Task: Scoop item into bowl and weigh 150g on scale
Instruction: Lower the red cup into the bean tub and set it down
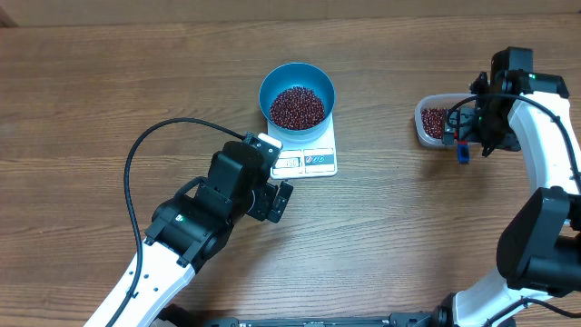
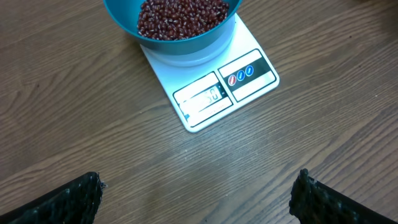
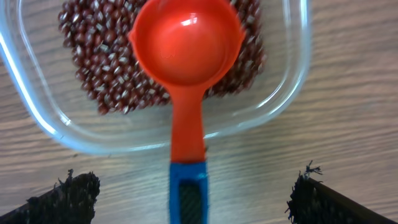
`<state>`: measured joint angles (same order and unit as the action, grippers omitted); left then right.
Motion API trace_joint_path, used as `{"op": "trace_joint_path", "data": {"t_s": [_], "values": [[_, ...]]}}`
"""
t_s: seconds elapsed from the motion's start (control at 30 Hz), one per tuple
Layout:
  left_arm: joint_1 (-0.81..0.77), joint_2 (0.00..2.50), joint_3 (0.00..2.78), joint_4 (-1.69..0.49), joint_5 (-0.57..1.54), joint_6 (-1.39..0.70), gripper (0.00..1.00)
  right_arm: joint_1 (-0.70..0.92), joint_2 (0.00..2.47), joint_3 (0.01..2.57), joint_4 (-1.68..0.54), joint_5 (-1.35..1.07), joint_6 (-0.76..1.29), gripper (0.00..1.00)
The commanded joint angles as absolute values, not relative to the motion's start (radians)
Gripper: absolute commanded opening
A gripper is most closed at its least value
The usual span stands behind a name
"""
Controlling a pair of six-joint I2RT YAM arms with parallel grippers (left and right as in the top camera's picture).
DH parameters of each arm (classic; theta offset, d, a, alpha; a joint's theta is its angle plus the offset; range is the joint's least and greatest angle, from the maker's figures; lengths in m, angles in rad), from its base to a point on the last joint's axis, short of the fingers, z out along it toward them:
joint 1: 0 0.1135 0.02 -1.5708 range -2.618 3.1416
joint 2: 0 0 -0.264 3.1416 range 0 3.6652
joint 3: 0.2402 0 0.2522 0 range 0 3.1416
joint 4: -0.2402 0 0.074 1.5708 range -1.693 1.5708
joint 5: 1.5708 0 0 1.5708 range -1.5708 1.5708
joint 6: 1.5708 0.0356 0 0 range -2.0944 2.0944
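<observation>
Scene: a wood-grain desk seen from above, with two robot arms reaching in from its near edge.
Bowl: the deep blue bowl stands on the back part of the scale, about midway between the desk's left and right edges and in its far half.
Beans in bowl: a heap of small dark red beans covers the bottom of the bowl, well below its rim.
Scale: white and flat, its display window and blue-marked buttons sticking out from under the bowl toward the near edge. Digits show in the window, but they are too blurred to read in full.
Tub: a clear plastic tub sits toward the right edge of the desk, well apart from the scale, with more beans lying in it.
Scoop: a red scoop with a blue grip rests cup-up on the beans in the tub. The cup is empty, and the handle crosses the tub's rim toward the near edge.
Left hand: the left hand hovers just beside the scale's near edge, fingers spread wide and grasping nothing.
Right hand: the right hand hangs over the scoop's blue grip, fingers spread wide on either side without touching it.
</observation>
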<state>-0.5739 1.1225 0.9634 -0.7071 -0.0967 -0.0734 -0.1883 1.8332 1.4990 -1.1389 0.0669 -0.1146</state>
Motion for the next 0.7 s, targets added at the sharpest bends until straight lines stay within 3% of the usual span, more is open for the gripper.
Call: {"op": "trace_joint_path", "data": {"t_s": [0.0,0.23,0.67], "values": [[-0.570,1.126,0.964,-0.703,-0.084,-0.056,1.00,-0.191,1.808,1.501,-1.130,0.091,-0.178,1.00],[-0.570,1.126,0.964,-0.703,-0.084,-0.056,1.00,-0.191,1.782,1.538,-1.155,-0.179,-0.292,1.00],[-0.570,1.126,0.964,-0.703,-0.084,-0.056,1.00,-0.192,1.541,1.555,-1.287,-0.177,-0.293,1.00]]}}
